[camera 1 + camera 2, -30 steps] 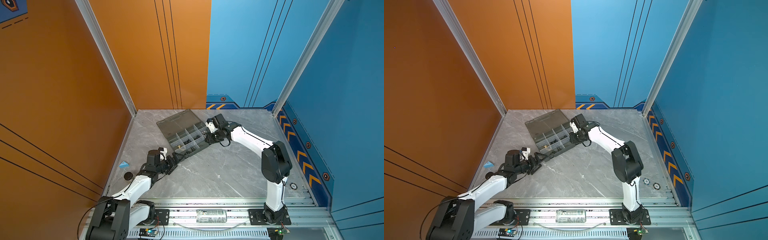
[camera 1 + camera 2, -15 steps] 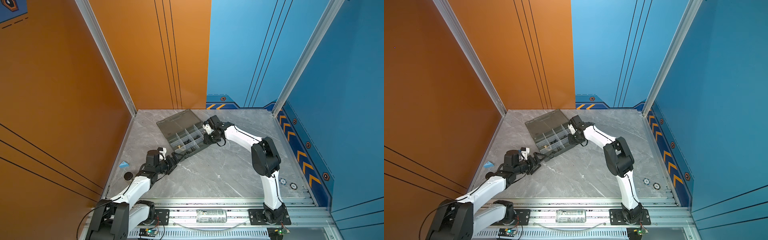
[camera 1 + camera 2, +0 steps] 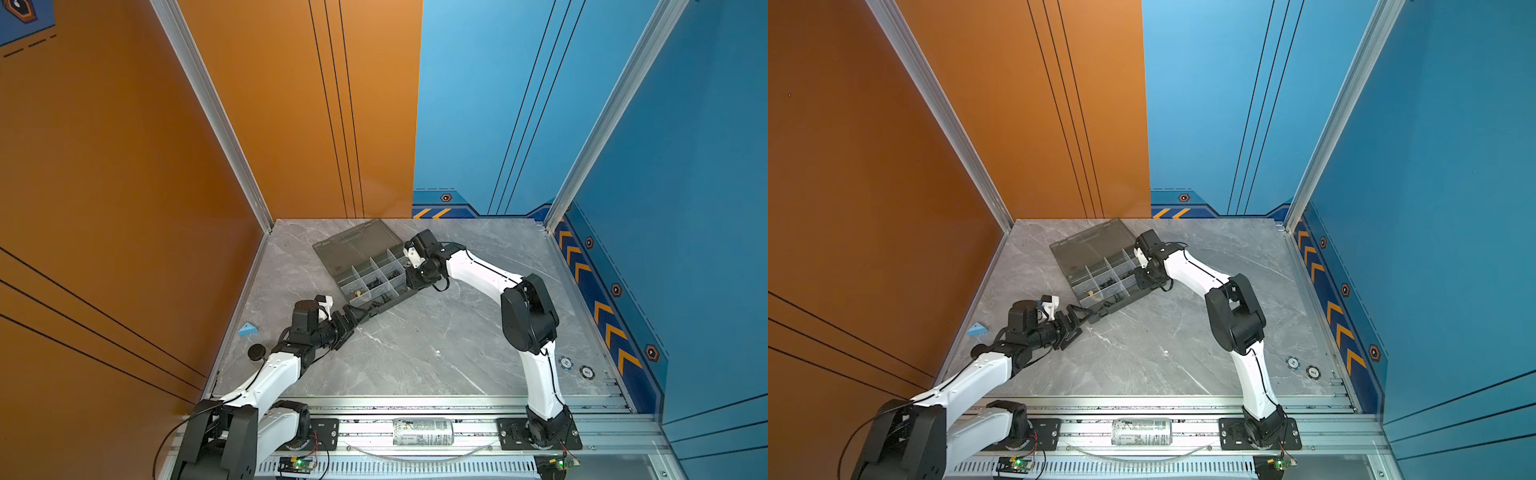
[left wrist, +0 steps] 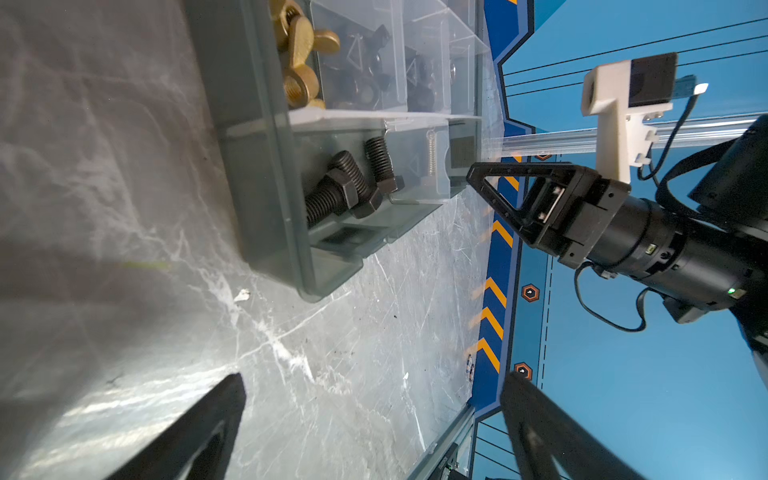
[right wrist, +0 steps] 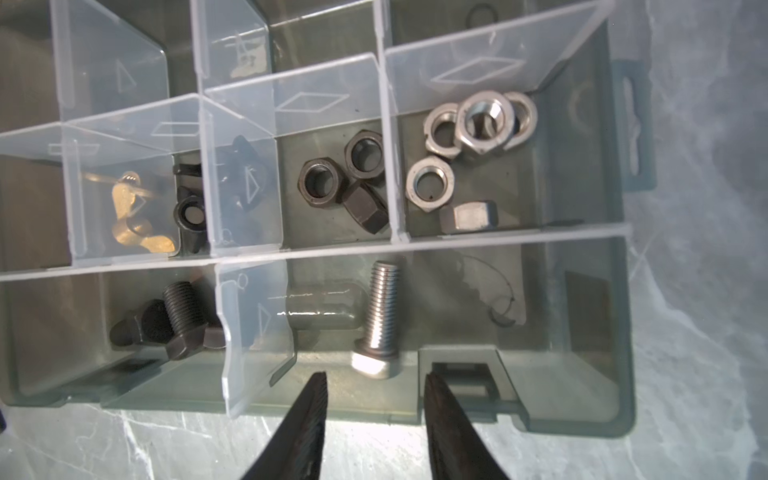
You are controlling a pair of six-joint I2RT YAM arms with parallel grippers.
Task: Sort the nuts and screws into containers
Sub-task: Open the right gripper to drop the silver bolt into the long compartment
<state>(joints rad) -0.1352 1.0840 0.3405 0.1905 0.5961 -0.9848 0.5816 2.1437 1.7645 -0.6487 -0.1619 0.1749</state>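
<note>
The smoky-grey organizer box [image 3: 332, 259] [image 3: 1069, 259] lies open at the table's back; its containers are compartments split by clear dividers [image 5: 291, 249]. My right gripper [image 5: 376, 376] [image 3: 413, 278] hangs open over the box's right end with nothing between its fingers. Just past its tips a silver screw [image 5: 380, 307] lies in a long compartment. Black screws [image 5: 174, 320] [image 4: 345, 187] fill the neighbouring one. Silver nuts [image 5: 469, 137], black nuts [image 5: 345, 178] and brass winged pieces [image 5: 133, 216] lie in separate compartments. My left gripper [image 4: 374, 378] [image 3: 353, 316] is open and empty by the box's near left corner.
The box's lid [image 3: 357, 245] lies flat toward the back wall. A round dark-capped jar [image 3: 256, 352] and a blue triangular piece [image 3: 247, 329] sit at the left edge. Two round discs [image 3: 575, 368] lie front right. A can [image 3: 423, 432] rests on the front rail.
The right arm's elbow has swung a little to the left while its gripper stayed at the box's right end. The left arm has not moved.
</note>
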